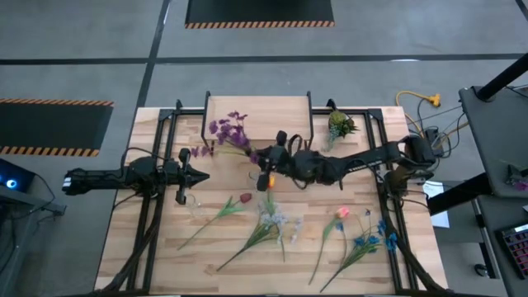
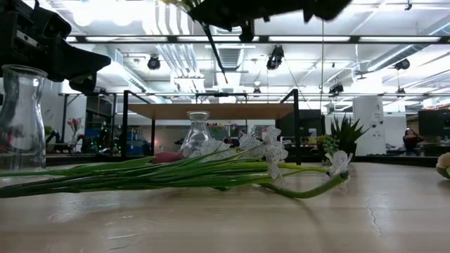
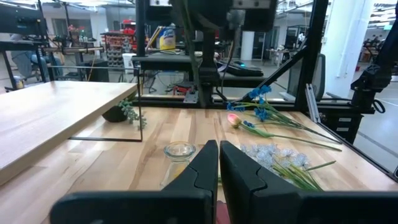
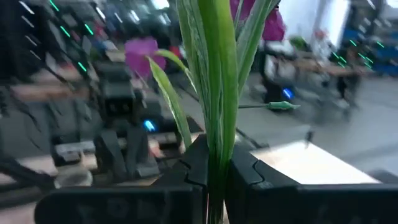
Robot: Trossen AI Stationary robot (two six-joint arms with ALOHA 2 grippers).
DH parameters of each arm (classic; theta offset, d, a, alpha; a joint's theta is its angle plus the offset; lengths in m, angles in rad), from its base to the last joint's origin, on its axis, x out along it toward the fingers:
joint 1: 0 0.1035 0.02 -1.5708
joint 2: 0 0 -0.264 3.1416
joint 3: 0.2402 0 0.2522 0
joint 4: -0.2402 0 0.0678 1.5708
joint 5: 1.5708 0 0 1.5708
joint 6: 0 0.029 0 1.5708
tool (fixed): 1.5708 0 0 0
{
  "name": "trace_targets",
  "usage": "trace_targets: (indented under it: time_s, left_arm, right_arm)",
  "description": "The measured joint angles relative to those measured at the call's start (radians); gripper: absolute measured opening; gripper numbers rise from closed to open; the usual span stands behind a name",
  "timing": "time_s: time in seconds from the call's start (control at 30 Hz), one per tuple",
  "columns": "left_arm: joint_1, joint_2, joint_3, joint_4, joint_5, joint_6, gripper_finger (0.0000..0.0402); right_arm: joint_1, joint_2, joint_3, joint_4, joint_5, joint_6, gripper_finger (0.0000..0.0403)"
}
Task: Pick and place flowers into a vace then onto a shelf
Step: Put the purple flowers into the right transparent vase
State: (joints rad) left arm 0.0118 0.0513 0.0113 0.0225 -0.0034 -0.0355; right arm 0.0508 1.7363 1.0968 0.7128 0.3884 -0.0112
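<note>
My right gripper (image 1: 262,157) hovers near the shelf's (image 1: 258,115) near edge, shut on a purple flower (image 1: 231,129) whose heads reach over the board. In its wrist view green stems and leaves (image 4: 217,74) rise from the fingers. My left gripper (image 1: 198,175) is shut and empty, level above the table's left part, pointing right at a clear glass vase (image 3: 180,151) standing upright (image 2: 198,133). A second clear vase (image 2: 17,116) stands nearer the front left (image 1: 190,202). Red (image 1: 245,199), whitish (image 1: 272,219), pink-orange (image 1: 341,213) and blue (image 1: 371,239) flowers lie flat on the table. My right gripper pinches the purple flower's bundle of green stem and leaves (image 4: 217,163) between its two fingers, which lie across the stems. The flower is lifted clear of the table. Its heads (image 1: 231,129) point toward the table's far left, over the shelf.
A short leafy green-yellow sprig (image 1: 340,124) sits at the shelf's right end. Black frame rails (image 1: 157,206) run along both sides of the table. The flowers on the table fill the near middle and right (image 2: 211,169). Cables and equipment stand beyond the right edge (image 1: 429,124).
</note>
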Motion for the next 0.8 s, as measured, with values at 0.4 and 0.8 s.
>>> trace_targets:
  time_s: [0.4, 0.8]
  left_arm:
    - [0.0, 0.0, 0.001, 0.006, 0.0, 0.0, 0.0]
    - [0.0, 0.0, 0.002, 0.011, 0.0, 0.0, 0.0]
  right_arm:
    - [-0.095, 0.0, -0.149, 0.3, -0.278, -0.083, 0.0017]
    - [-0.127, 0.176, -0.044, 0.468, -0.438, -0.103, 0.0017]
